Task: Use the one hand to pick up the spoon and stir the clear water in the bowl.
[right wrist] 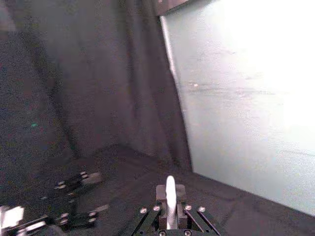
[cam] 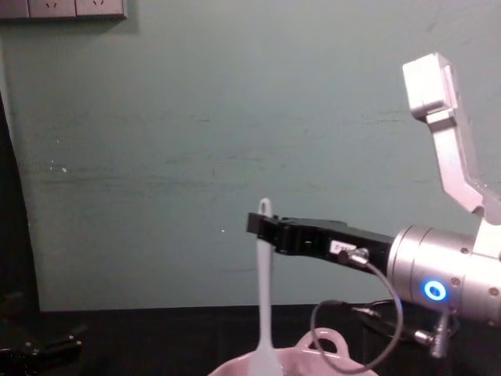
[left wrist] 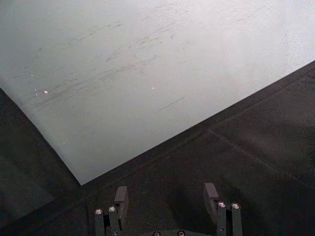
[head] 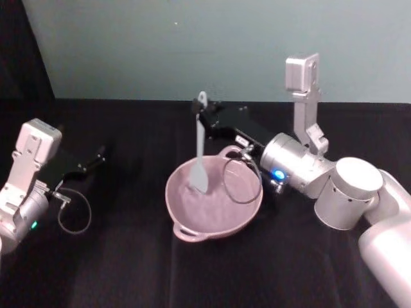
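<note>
Black tabletop [head: 128,269] under a pale green wall [head: 160,45], with a white spoon [head: 200,144] standing in a pink bowl [head: 215,212].

The spoon stands almost straight up. Its flat wide end is down inside the bowl, toward the left side. Its thin handle points up, and the end with the hole pokes out above the right end effector [head: 204,115]. That end effector is closed narrow on the top of the handle, pinching it from both sides. It reaches in from the right, above the far rim of the bowl. A loop of grey cable [head: 243,183] from the right arm hangs over the bowl's right side. The bowl sits in the middle of the tabletop. The left end effector [head: 96,157] is at the left, well apart from the bowl. Its fingers [left wrist: 120,196] are wide apart and hold nothing.
</note>
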